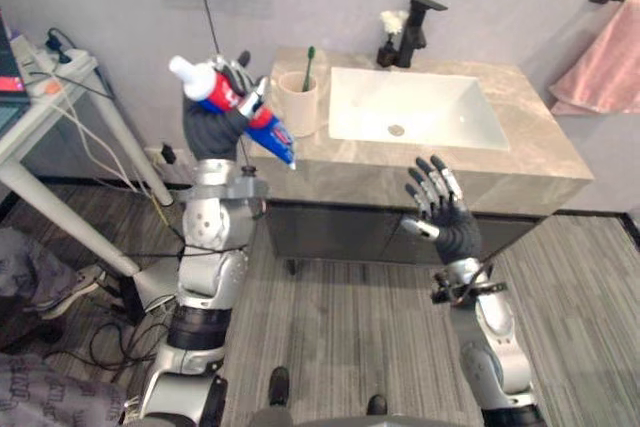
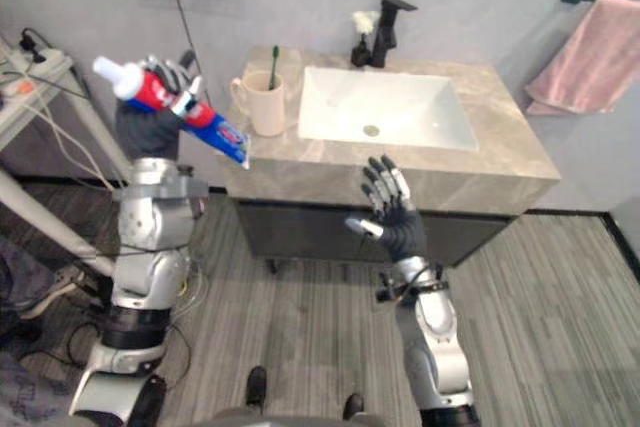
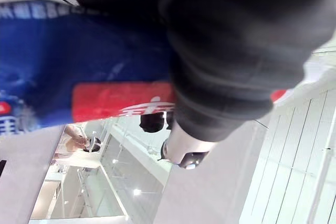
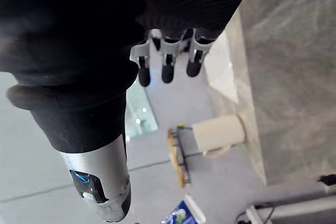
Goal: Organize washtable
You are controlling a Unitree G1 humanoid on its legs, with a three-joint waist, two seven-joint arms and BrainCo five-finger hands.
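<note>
Left hand (image 1: 215, 119) up high, fingers wrapped round the red and blue toothpaste tube (image 1: 275, 135), near the cream cup (image 1: 298, 104) holding a green toothbrush (image 1: 309, 59) on the washtable (image 1: 540, 152), right hand (image 1: 445, 212) wide open in front of it.

**What's on the washtable right now**

So the washtable (image 1: 540, 147) has a beige stone-look top over a dark cabinet (image 1: 330, 227), standing on a grey plank floor (image 1: 340, 327). A white rectangular basin (image 1: 415, 107) is sunk into the middle. A black faucet (image 1: 418, 27) stands behind it at the back edge, and a small dark bottle (image 1: 387, 50) with something white on top sits just beside the faucet. Left of the basin there's a cream cup (image 1: 298, 102), upright, with a green toothbrush (image 1: 309, 57) standing in it.
</note>
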